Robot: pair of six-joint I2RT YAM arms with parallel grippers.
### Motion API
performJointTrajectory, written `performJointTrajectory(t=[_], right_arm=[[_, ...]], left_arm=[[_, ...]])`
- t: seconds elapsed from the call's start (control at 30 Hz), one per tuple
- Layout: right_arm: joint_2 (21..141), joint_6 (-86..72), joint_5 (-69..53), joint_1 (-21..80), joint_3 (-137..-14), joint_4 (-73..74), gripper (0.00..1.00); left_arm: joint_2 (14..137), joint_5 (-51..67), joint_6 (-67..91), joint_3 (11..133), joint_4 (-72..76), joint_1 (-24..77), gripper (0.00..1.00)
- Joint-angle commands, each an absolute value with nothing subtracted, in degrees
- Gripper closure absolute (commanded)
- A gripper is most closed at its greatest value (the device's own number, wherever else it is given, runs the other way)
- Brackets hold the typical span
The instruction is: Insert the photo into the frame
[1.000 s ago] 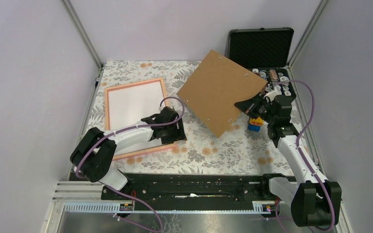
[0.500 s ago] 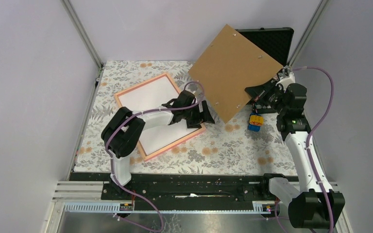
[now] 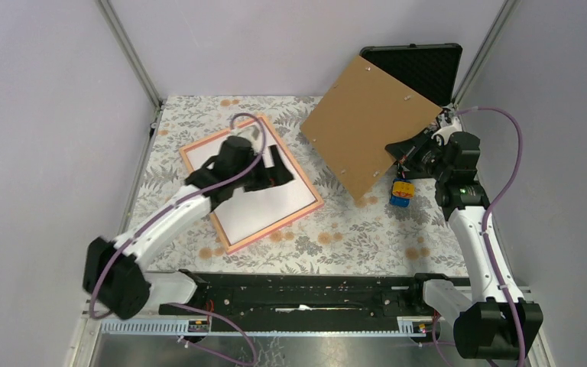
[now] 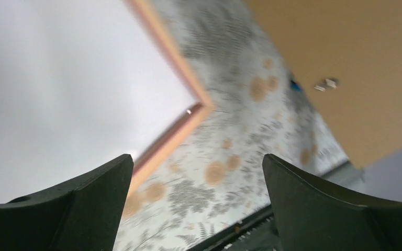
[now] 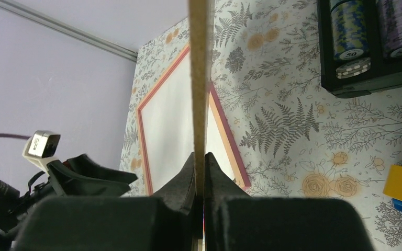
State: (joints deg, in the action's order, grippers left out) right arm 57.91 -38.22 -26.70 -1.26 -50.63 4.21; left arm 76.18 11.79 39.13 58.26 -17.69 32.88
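Top external: left claw (image 3: 277, 170), fingers apart, is leaving the turned thin pink frame (image 3: 275, 227). Meanwhile right claw (image 3: 392, 150) is pinching the flat brown board (image 3: 359, 115), probably for closing.

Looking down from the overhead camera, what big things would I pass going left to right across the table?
First the pink frame → then the brown board → then the right arm.

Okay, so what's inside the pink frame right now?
A white sheet fills the frame, apparently the photo face down; no printed side shows. The left gripper covers its far part. The brown backing board is not inside: the right gripper holds it up.
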Motion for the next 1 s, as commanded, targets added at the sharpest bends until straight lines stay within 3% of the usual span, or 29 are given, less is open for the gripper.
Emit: performJointTrajectory(t=[0.0,0.3,0.67,0.97], right_arm=[[56.9,-39.3,-29.6,-1.4,-53.0,-3.5,1.0],[56.2,-40.8,-31.7,-1.4,-53.1,-3.6,1.0],[53.4,-40.6,-32.9,-1.4,-54.8,-1.0,1.0],[53.3,-40.4,-33.4,-1.4,-54.3,-0.9,1.0]], left_arm=[[68.0,-8.1,42.8,53.2,-37.0,29.3,0.02],[48.6,-20.7,60.6,39.0,-48.3,27.3,0.01],[54.3,-11.3,63.7,30.7,-33.8,26.3,0.01],[46.2,-18.1,71.8,25.2,-37.3,26.5,0.01]])
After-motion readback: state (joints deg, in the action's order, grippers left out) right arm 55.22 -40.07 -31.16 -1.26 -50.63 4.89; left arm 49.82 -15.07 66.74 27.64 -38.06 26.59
